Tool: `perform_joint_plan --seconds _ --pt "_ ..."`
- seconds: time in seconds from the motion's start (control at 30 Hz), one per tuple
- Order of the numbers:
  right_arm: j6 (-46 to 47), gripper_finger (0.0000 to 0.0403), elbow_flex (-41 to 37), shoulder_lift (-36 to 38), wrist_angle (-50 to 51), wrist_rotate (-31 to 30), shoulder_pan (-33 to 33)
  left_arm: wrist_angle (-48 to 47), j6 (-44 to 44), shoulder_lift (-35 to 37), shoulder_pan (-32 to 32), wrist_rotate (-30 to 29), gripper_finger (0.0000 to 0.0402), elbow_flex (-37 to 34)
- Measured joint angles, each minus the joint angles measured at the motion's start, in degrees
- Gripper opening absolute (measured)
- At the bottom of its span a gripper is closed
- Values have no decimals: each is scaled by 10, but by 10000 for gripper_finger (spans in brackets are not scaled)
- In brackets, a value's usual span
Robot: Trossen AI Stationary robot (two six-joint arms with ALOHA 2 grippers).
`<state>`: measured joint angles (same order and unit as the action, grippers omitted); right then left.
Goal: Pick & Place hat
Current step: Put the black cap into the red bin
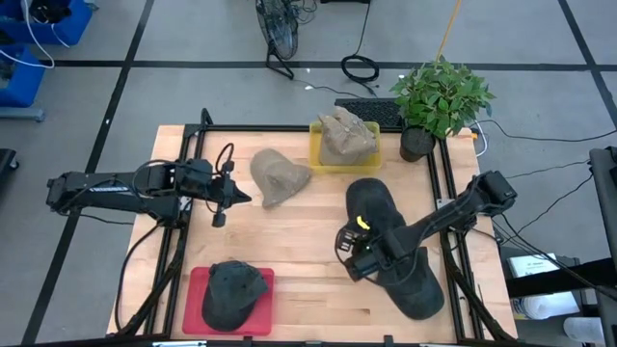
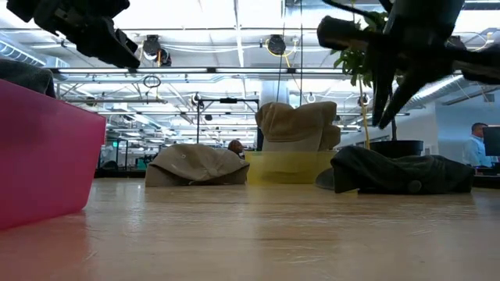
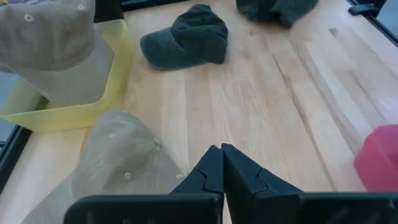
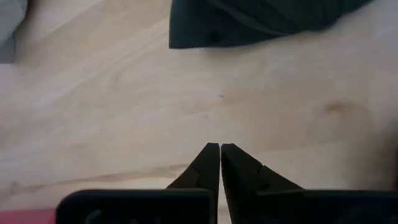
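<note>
Two tan hats: one (image 1: 280, 176) lies on the wood and one (image 1: 345, 138) sits in the yellow tray (image 1: 316, 154). A dark hat (image 1: 234, 292) rests in the red tray (image 1: 198, 289). Two more dark hats (image 1: 374, 207) (image 1: 415, 281) lie on the table's right part. My left gripper (image 1: 241, 199) (image 3: 221, 152) is shut and hovers just left of the loose tan hat (image 3: 118, 162). My right gripper (image 1: 345, 253) (image 4: 219, 149) is shut, above bare wood beside the dark hats, with one dark hat's edge (image 4: 261, 22) ahead of it.
A potted plant (image 1: 439, 101) stands at the far right corner. A black frame (image 1: 289, 127) runs along the table's edges. Bare wood (image 1: 308, 260) lies between the red tray and the dark hats. A keyboard (image 1: 371, 111) lies beyond the far edge.
</note>
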<state>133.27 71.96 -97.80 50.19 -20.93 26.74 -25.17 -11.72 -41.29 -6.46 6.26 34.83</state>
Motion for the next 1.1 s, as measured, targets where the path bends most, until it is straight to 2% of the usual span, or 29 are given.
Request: perform_joint_plan --seconds 0.17,0.4,0.6,0.8,0.93,1.1 --pt "2 51 -29 1 -2 11 -3 -3 -2 0 0 -1 10 0" --pt "2 131 -56 2 -2 32 -4 -3 0 0 -1 -9 12 0" --pt "6 200 -77 31 14 15 -5 -3 3 0 -1 -18 5 0" --pt "20 254 -144 74 5 16 -5 -3 4 0 -1 -23 12 0" --pt "28 280 -206 109 -68 13 -14 -2 12 0 -1 -31 5 0" --pt "15 295 -278 150 -180 -32 -26 -1 18 0 -1 -35 14 0"
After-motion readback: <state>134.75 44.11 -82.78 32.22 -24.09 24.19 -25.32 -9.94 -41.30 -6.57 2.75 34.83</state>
